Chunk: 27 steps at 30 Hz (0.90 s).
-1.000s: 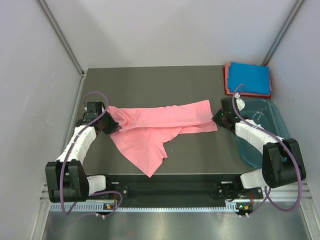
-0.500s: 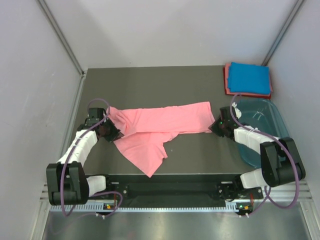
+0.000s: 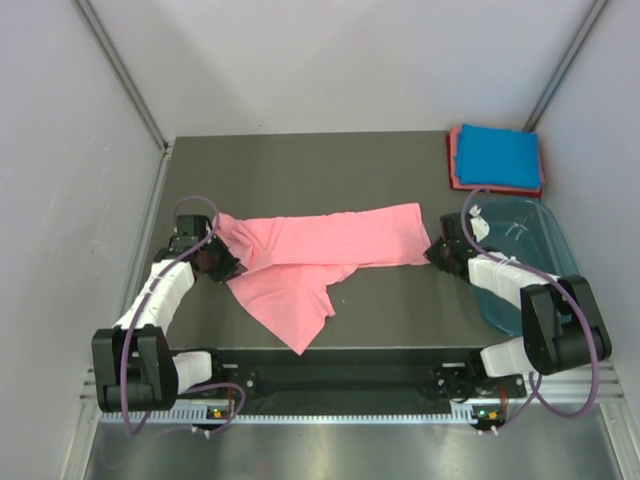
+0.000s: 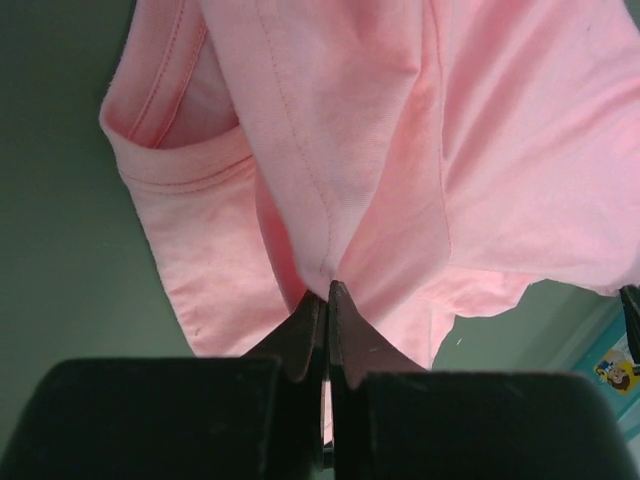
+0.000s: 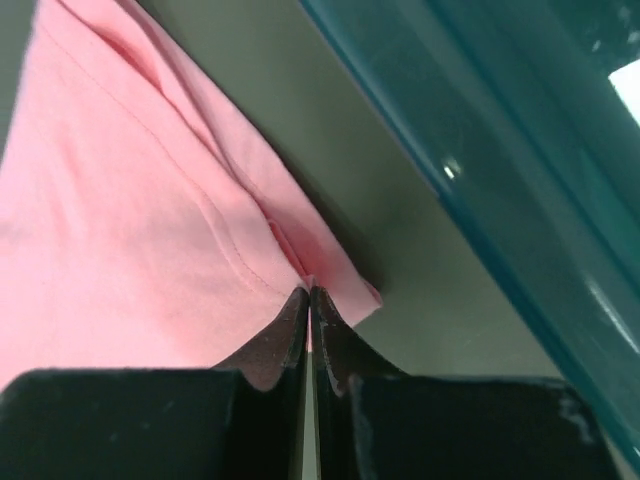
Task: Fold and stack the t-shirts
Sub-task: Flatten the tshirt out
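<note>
A salmon-pink t-shirt [image 3: 320,250] lies stretched across the middle of a dark grey desk [image 3: 300,170], with one flap trailing toward the near edge. The left jaws are clamped on a fold at its left end, and the right jaws are pinched together on the hem at its right corner. This two-ended hold likely pulls the cloth flat for folding. At the far right corner a folded blue t-shirt [image 3: 500,155] rests on a reddish-pink one [image 3: 453,165] — the stack already begun. A teal tub [image 3: 556,240] sits beside the right arm. Plain pale walls enclose the desk.
</note>
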{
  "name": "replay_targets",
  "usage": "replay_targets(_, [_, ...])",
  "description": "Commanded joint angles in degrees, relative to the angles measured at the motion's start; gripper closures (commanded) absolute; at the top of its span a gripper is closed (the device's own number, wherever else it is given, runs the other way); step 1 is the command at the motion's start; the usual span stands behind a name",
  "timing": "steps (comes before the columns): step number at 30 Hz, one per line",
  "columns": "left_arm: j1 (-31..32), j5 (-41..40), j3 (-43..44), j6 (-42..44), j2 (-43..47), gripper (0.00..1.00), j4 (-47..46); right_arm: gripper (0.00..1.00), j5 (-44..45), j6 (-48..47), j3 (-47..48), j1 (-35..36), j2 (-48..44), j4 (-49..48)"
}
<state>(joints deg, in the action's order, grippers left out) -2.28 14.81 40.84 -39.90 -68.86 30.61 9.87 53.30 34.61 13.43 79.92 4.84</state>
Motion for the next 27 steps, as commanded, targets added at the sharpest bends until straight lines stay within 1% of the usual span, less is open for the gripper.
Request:
replay_targets(1, [-0.35, -1.36, 4.06, 0.00, 2.06, 1.00, -1.25, 1.00, 6.12, -3.11, 5.36, -0.25, -3.53, -0.80])
replay_targets(3, [-0.26, -1.88, 8.54, -0.88, 3.46, 1.00, -0.91, 1.00, 8.05, -6.09, 8.00, -0.33, -7.92, 1.56])
replay_targets(4, [-0.26, -2.06, 10.56, -1.23, 3.99, 1.00, -0.29, 1.00, 8.76, -7.32, 11.58, -0.34, -9.59, 2.88])
replay_targets(5, [-0.18, -2.32, 15.19, -1.84, 4.43, 1.00, 0.15, 1.00, 9.37, -9.68, 13.62, -0.25, -12.91, 4.98])
replay_targets(7, [0.00, -3.29, 20.31, -2.37, 5.49, 1.00, 1.37, 1.00, 10.87, -12.41, 19.32, -0.34, -16.18, 6.23])
replay_targets(8, [0.09, -3.56, 25.81, -2.72, 5.67, 1.00, 1.90, 1.00, 10.79, -15.21, 21.18, -0.25, -18.98, 6.49])
replay_targets(9, [0.00, -3.65, 28.74, -2.99, 5.49, 1.00, 2.43, 1.00, 10.79, -16.37, 23.11, -0.33, -20.23, 7.54])
replay_targets(10, [0.09, -3.56, 31.81, -2.99, 5.23, 1.00, 3.22, 1.00, 10.87, -17.17, 27.22, -0.34, -21.20, 8.25])
replay_targets(11, [0.09, -3.56, 38.46, -3.16, 4.88, 1.00, 5.05, 1.00, 10.79, -18.74, 29.35, -0.25, -22.17, 9.21])
replay_targets(12, [0.09, -3.56, 41.83, -3.17, 4.18, 1.00, 6.20, 1.00, 9.74, -19.54, 31.55, -0.25, -23.92, 10.79])
replay_targets(13, [0.09, -3.56, 45.26, -3.08, 3.74, 1.00, 7.17, 1.00, 8.95, -20.16, 35.75, -0.25, -24.46, 11.76])
replay_targets(14, [0.09, -3.47, 52.60, -2.56, 2.60, 1.00, 10.14, 1.00, 7.03, -20.95, 37.79, -0.33, -25.77, 12.64])
replay_targets(16, [0.09, -2.25, 60.63, -1.68, 1.19, 1.00, 13.32, 1.00, 4.30, -21.74, 43.14, -0.25, -27.00, 15.01])
replay_targets(17, [0.09, -0.06, 68.42, -0.80, 0.40, 1.00, 15.16, 1.00, 2.98, -22.27, 44.65, -0.33, -28.58, 15.80])
replay_targets(18, [0.09, 1.78, 72.06, -0.36, -0.82, 1.00, 18.14, 1.00, -0.52, -22.53, 45.88, -0.25, -29.55, 16.60])
replay_targets(19, [0.26, 3.54, 78.02, 0.08, -1.01, 1.00, 19.56, 1.00, -2.29, -22.62, 47.90, -0.25, -30.60, 18.17])
replay_targets(20, [0.09, 6.87, 80.43, 0.61, -0.84, 1.00, 22.10, 1.00, -5.18, -22.71, 48.88, -0.33, -32.96, 19.58])
replay_targets(22, [0.17, 8.13, 83.60, 0.53, 0.56, 1.00, 24.49, 1.00, -7.31, -22.71, 50.29, -0.33, -35.96, 21.78])
replay_targets(23, [0.09, 8.39, 84.48, 0.26, 3.18, 1.00, 25.28, 1.00, -8.62, -22.80, 50.64, -0.25, -39.19, 24.31])
replay_targets(25, [0.09, 8.05, 84.40, -0.09, 6.09, 1.00, 28.08, 1.00, -9.60, -23.32, 50.12, -0.34, -43.34, 26.00])
replay_targets(26, [0.17, 7.78, 84.23, -0.18, 8.37, 1.00, 29.32, 1.00, -9.60, -23.50, 48.55, -0.34, -48.58, 24.09])
replay_targets(27, [0.09, 7.34, 83.53, 0.00, 9.35, 1.00, 29.94, 1.00, -8.13, -22.98, 46.36, -0.25, -51.15, 22.16])
